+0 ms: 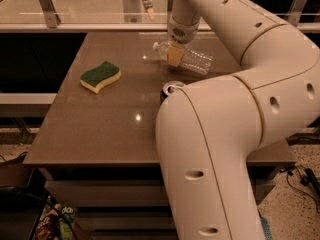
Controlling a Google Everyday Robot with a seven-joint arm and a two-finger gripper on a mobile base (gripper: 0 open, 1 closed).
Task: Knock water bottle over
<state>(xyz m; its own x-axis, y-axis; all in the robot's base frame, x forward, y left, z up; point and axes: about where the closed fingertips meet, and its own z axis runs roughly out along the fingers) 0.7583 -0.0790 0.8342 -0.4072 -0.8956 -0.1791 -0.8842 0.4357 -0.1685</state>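
The water bottle (pixel 192 60) is a clear ribbed plastic bottle held tipped on its side in my gripper over the brown table (pixel 115 124), its cap end toward the left at the far middle. My gripper (pixel 175 55) hangs from the white arm right over the bottle's neck end, its yellowish fingertips in front of the bottle. The arm's big lower link fills the right foreground and hides part of the table.
A blue soda can (pixel 170 90) stands upright just in front of the bottle, mostly hidden behind my arm. A green and yellow sponge (pixel 101 76) lies at the left. A glass railing (pixel 75 14) runs behind the table's far edge.
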